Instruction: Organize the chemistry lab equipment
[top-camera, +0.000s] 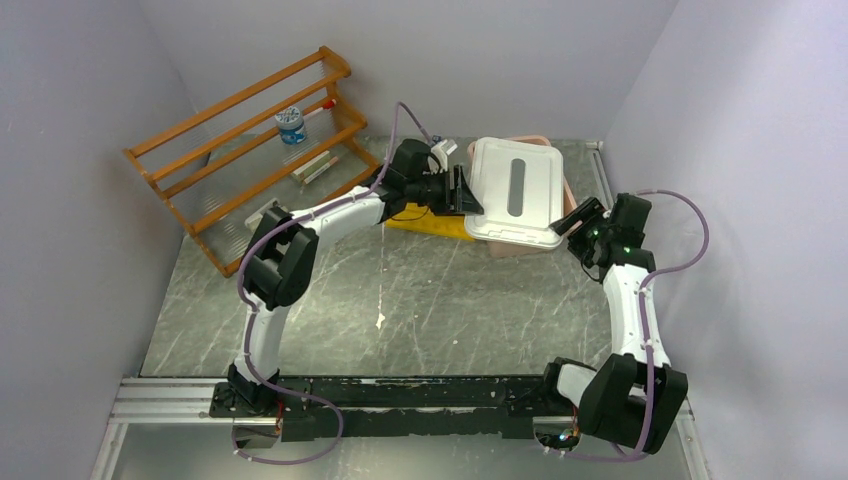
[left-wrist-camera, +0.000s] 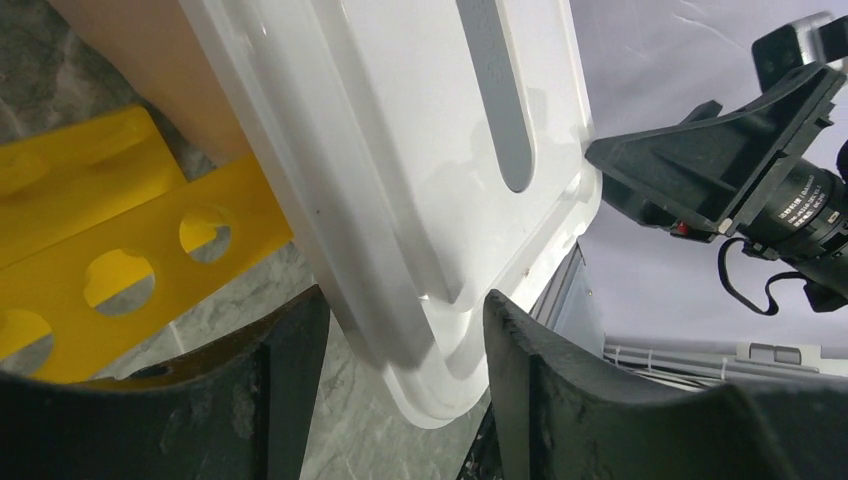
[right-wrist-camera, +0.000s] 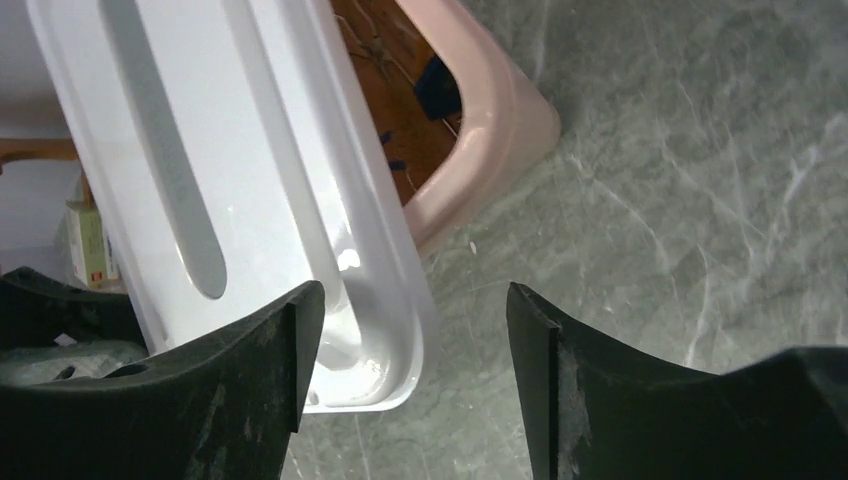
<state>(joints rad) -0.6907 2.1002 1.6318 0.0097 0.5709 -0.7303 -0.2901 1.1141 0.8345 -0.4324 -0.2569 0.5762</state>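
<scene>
A white lid (top-camera: 490, 190) lies askew on a pink bin (top-camera: 510, 248). My left gripper (top-camera: 465, 192) is open at the lid's left edge. In the left wrist view the lid's (left-wrist-camera: 400, 150) corner sits between the spread jaws of the left gripper (left-wrist-camera: 405, 350). My right gripper (top-camera: 572, 220) is open at the lid's right front corner. In the right wrist view the lid (right-wrist-camera: 270, 180) lies beside the left finger of the right gripper (right-wrist-camera: 410, 370), and a strip of the bin's (right-wrist-camera: 490, 130) inside shows. A blue jar stands on the wooden rack. Goggles, squeeze bottle, tongs and tubing are hidden.
A wooden tiered rack (top-camera: 240, 150) stands at the back left with small items on its shelves. A yellow holed rack (top-camera: 425, 222) lies under the left gripper and shows in the left wrist view (left-wrist-camera: 120, 250). Walls close in on three sides.
</scene>
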